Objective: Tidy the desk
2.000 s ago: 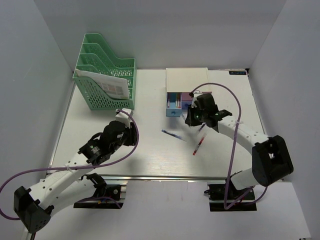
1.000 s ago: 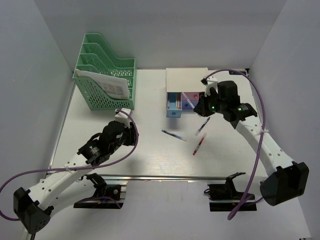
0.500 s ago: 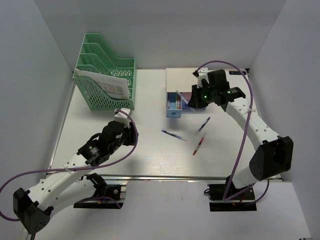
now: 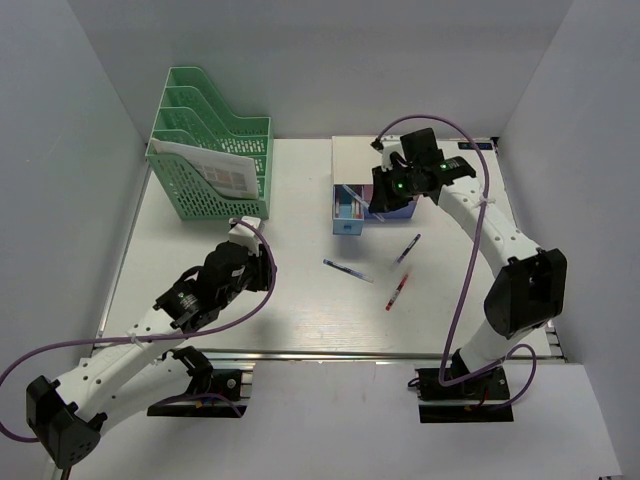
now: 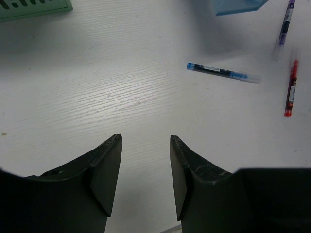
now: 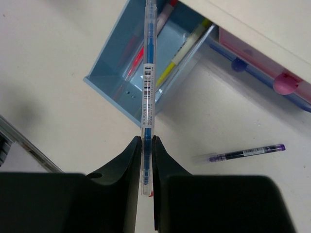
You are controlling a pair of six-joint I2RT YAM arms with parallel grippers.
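Over the desk, which fills the floor between the grey walls, the right gripper has moved back to the open blue drawer, clamped on a clear pen; blue pen, purple pen and red pen lie loose mid-desk; left gripper hovers low, jaws parted, empty.

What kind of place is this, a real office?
Probably a robot test booth, not a real office. Plain grey walls box in a white desk with a green file rack, a small drawer box and loose pens, and two robot arms work there.
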